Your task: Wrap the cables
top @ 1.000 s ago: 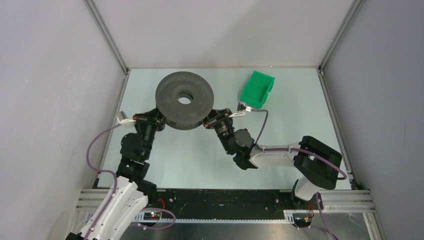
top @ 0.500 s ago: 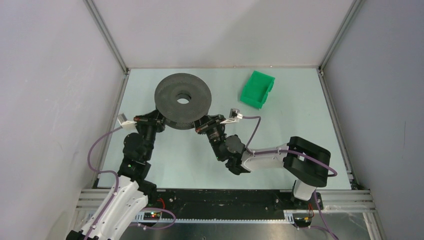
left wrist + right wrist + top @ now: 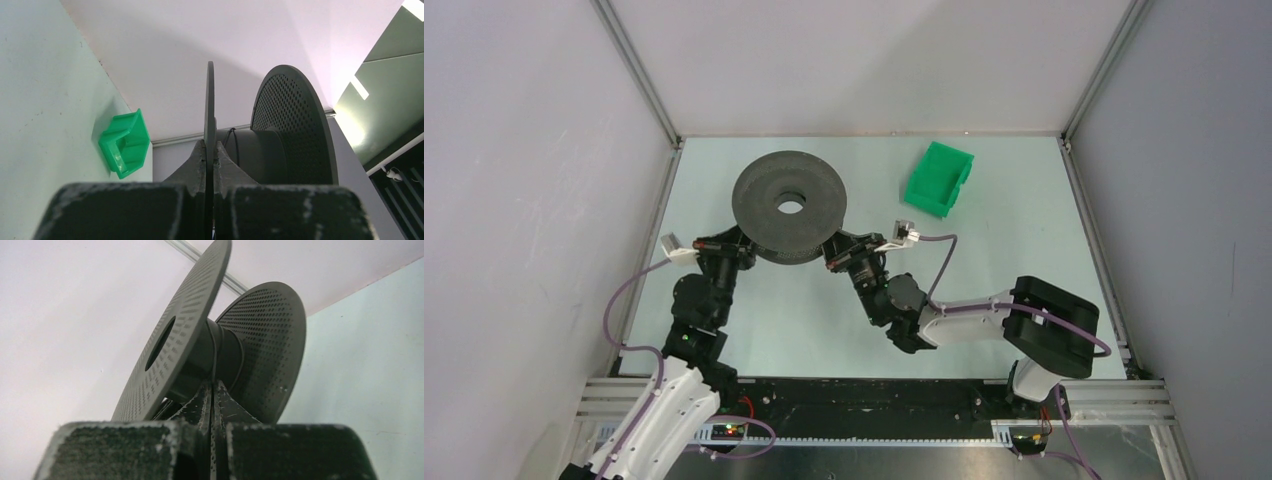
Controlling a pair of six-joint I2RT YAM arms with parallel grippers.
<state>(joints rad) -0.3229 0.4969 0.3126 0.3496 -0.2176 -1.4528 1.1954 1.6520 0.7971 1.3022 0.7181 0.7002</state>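
Right arm [image 3: 964, 312] shifted slightly; left tool [image 3: 210, 151] pinches reel [image 3: 759, 200] flange, right tool [image 3: 213, 388] pinches cable [image 3: 214, 366]; green bin [image 3: 939, 178] nearby.

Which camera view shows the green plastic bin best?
The top external view: the green plastic bin sits whole, its open cavity visible. The left wrist view shows it only obliquely; the right wrist view misses it.

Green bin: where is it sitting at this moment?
In the top view the green bin sits on the far right part of the table, to the right of the black reel and apart from it.
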